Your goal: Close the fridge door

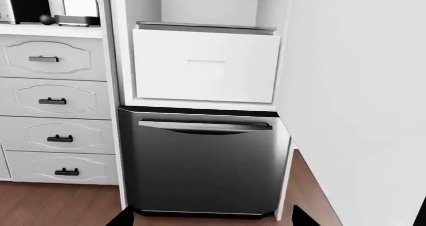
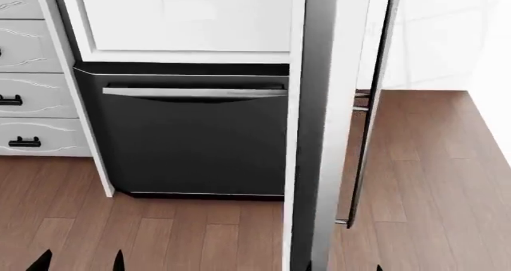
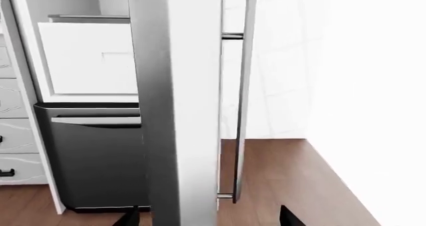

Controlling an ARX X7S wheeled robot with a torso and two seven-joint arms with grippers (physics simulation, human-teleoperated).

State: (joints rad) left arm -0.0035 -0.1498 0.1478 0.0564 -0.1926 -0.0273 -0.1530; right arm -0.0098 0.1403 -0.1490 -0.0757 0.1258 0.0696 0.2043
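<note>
Head view: door [image 2: 331, 103] stands open, edge-on to me, handle [image 2: 369, 115] on its far side. Both my grippers spread wide, left [image 2: 80, 262], right [image 3: 207, 217], holding nothing.

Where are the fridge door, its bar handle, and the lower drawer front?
fridge door [image 2: 319, 133]: head view, its edge facing the camera.
bar handle [image 3: 243, 86]: right wrist view, mid bar.
lower drawer front [image 1: 199, 171]: left wrist view, black face.

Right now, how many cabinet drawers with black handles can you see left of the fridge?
4, stacked in one column in the left wrist view: top drawer, second drawer, third drawer, bottom drawer. More may sit beyond the frame's left edge.
</note>
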